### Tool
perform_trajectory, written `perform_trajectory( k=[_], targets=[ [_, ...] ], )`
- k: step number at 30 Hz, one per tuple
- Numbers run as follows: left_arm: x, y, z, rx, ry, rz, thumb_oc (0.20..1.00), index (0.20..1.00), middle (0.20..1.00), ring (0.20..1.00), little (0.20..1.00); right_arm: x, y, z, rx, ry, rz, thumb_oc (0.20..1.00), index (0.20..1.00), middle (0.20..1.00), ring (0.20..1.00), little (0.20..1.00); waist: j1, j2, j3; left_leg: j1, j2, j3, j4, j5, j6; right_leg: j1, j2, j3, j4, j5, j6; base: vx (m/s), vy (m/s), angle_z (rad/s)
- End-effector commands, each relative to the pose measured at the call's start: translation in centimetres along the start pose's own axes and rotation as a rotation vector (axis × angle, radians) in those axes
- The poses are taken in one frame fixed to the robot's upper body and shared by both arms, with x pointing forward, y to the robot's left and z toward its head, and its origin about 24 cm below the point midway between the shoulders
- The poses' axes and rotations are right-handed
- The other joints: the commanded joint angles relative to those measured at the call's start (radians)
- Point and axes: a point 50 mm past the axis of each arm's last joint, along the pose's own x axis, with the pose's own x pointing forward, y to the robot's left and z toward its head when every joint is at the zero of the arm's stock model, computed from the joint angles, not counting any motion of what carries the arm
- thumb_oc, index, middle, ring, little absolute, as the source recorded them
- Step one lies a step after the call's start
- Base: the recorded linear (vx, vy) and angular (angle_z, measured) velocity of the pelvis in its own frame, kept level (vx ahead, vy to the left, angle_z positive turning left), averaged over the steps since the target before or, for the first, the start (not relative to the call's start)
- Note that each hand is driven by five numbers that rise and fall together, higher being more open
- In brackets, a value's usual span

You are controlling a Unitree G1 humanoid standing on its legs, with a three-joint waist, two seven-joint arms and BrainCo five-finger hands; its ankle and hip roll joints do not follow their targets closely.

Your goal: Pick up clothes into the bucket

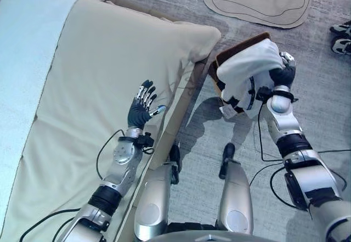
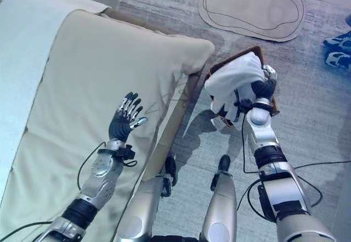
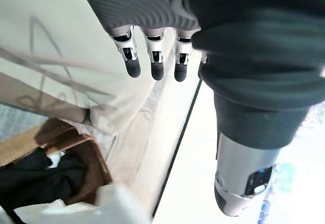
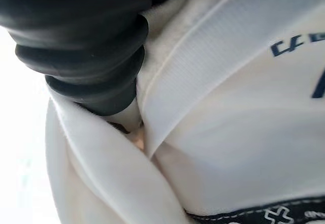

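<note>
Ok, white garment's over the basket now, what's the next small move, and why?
Probably lower the right hand a little and let go: the white garment is bunched right over the brown basket, part hanging outside its rim. The left hand hovers open above the bed.

The white garment [image 1: 249, 69] is bunched up in a soft heap over the open top of the bucket [image 1: 241, 43], draping down its near side. It is thick white cloth with a folded seam, dark blue print and a black band with small white crosses [image 4: 264, 215] along one edge. My right robot hand [image 1: 282, 74] is at its far right side, the cloth wrapped close around it. The bucket is a brown, box-like container standing on the grey floor just beside the corner of the bed; its rim shows at the back behind the cloth.
</note>
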Motion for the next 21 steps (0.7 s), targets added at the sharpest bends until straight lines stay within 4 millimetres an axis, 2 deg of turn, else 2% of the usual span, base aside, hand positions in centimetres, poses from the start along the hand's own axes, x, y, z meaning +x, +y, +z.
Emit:
perform_trajectory(
  k=[1, 2, 3, 4, 6, 10, 11, 15, 16, 17, 18, 20, 21],
  targets=[
    [-0.4, -0.8, 2.6, 0.014, -0.144, -0.042, 1.000, 1.000, 1.000, 1.000, 1.000, 0.8, 1.0, 2.7, 0.031, -0.109, 0.030, 0.200, 0.200, 0.200, 0.200, 0.200, 0.013, -0.053, -0.056, -0.023, 0.009, 0.007, -0.134, 0.054, -0.043, 0.025, -0.138, -0.029, -0.134, 0.179, 0.136, -0.01, -0.163, -0.31],
    [-0.3, -0.7, 2.8, 0.024, -0.155, -0.038, 1.000, 1.000, 1.000, 1.000, 1.000, 1.0, 1.2, 3.0, 0.033, -0.118, 0.035, 0.200, 0.200, 0.200, 0.200, 0.200, 0.013, -0.059, -0.055, -0.031, 0.018, 0.011, -0.120, 0.050, -0.050, 0.032, -0.139, -0.035, -0.163, 0.191, 0.144, 0.02, -0.222, -0.45],
    [-0.2, -0.3, 3.3, 0.041, -0.178, -0.024, 1.000, 1.000, 1.000, 1.000, 1.000, 1.2, 1.4, 3.8, 0.038, -0.143, 0.044, 0.200, 0.200, 0.200, 0.200, 0.200, 0.017, -0.075, -0.055, -0.038, 0.035, 0.019, -0.102, 0.041, -0.063, 0.035, -0.141, -0.071, -0.221, 0.219, 0.160, 0.02, -0.157, -0.34],
    [-0.2, -0.3, 3.4, 0.041, -0.178, -0.024, 1.000, 1.000, 1.000, 1.000, 1.000, 1.2, 1.4, 3.8, 0.038, -0.143, 0.044, 0.200, 0.200, 0.200, 0.200, 0.200, 0.016, -0.074, -0.056, -0.039, 0.036, 0.019, -0.101, 0.041, -0.063, 0.036, -0.140, -0.072, -0.224, 0.221, 0.160, 0.03, -0.150, -0.28],
    [-0.2, -0.1, 3.5, 0.036, -0.184, -0.006, 1.000, 1.000, 1.000, 1.000, 1.000, 1.1, 1.5, 4.1, 0.039, -0.157, 0.053, 0.200, 0.200, 0.200, 0.200, 0.200, 0.020, -0.086, -0.059, -0.048, 0.048, 0.019, -0.078, 0.039, -0.073, 0.054, -0.124, -0.091, -0.241, 0.206, 0.161, 0.06, -0.097, -0.14],
    [-0.3, -0.1, 3.6, 0.028, -0.187, -0.001, 1.000, 1.000, 1.000, 1.000, 1.000, 1.1, 1.6, 4.6, 0.037, -0.176, 0.057, 0.200, 0.200, 0.200, 0.200, 0.200, 0.013, -0.085, -0.055, -0.044, 0.063, 0.013, -0.062, 0.034, -0.080, 0.048, -0.102, -0.087, -0.229, 0.191, 0.154, 0.07, -0.112, -0.04],
    [-0.4, -0.1, 3.8, 0.026, -0.194, -0.005, 1.000, 1.000, 1.000, 1.000, 1.000, 1.3, 1.6, 4.9, 0.019, -0.191, 0.053, 0.200, 0.200, 0.200, 0.200, 0.200, 0.010, -0.077, -0.048, -0.050, 0.078, 0.001, -0.050, 0.033, -0.086, 0.039, -0.089, -0.081, -0.211, 0.161, 0.146, 0.04, -0.085, 0.00],
    [-0.3, -0.2, 4.1, 0.014, -0.204, -0.003, 1.000, 1.000, 1.000, 1.000, 1.000, 1.5, 1.6, 6.1, 0.001, -0.238, 0.044, 0.200, 0.200, 0.200, 0.200, 0.200, -0.001, -0.064, -0.038, -0.064, 0.090, -0.008, -0.041, 0.035, -0.088, 0.013, -0.077, -0.062, -0.175, 0.130, 0.133, 0.02, -0.091, -0.02],
    [-0.5, -0.2, 4.0, 0.015, -0.200, -0.003, 1.000, 1.000, 1.000, 1.000, 1.000, 2.0, 1.3, 7.2, -0.002, -0.271, 0.023, 0.200, 0.200, 0.200, 0.200, 0.200, -0.007, -0.053, -0.028, -0.070, 0.093, -0.009, -0.043, 0.037, -0.088, -0.013, -0.072, -0.050, -0.139, 0.114, 0.127, 0.01, -0.065, -0.02],
    [-0.5, -0.2, 4.0, 0.015, -0.200, -0.003, 1.000, 1.000, 1.000, 1.000, 1.000, 2.0, 1.3, 7.2, -0.002, -0.271, 0.023, 0.200, 0.200, 0.200, 0.200, 0.200, -0.007, -0.053, -0.029, -0.071, 0.093, -0.009, -0.043, 0.037, -0.088, -0.015, -0.072, -0.049, -0.137, 0.113, 0.127, 0.00, -0.079, -0.02],
    [-0.6, -0.2, 3.8, 0.012, -0.189, 0.004, 1.000, 1.000, 1.000, 1.000, 1.000, 2.4, 1.0, 8.3, -0.009, -0.305, -0.001, 0.200, 0.200, 0.200, 0.200, 0.200, -0.013, -0.042, -0.020, -0.080, 0.096, -0.007, -0.047, 0.041, -0.091, -0.041, -0.067, -0.038, -0.115, 0.102, 0.122, -0.01, -0.036, -0.01],
    [-0.7, -0.2, 3.6, 0.009, -0.183, 0.006, 1.000, 1.000, 1.000, 1.000, 1.000, 2.7, 0.8, 9.0, -0.011, -0.324, -0.012, 0.200, 0.200, 0.200, 0.200, 0.200, -0.015, -0.038, -0.017, -0.086, 0.098, -0.006, -0.048, 0.043, -0.093, -0.056, -0.065, -0.032, -0.106, 0.098, 0.120, -0.02, -0.066, -0.01],
    [-0.8, -0.1, 3.5, 0.014, -0.175, 0.011, 1.000, 1.000, 1.000, 1.000, 1.000, 3.1, 0.5, 10.3, -0.027, -0.365, -0.033, 0.200, 0.200, 0.200, 0.200, 0.200, -0.019, -0.028, -0.007, -0.099, 0.105, -0.002, -0.054, 0.049, -0.098, -0.084, -0.059, -0.027, -0.093, 0.090, 0.117, -0.03, -0.073, -0.01]
  ],
)
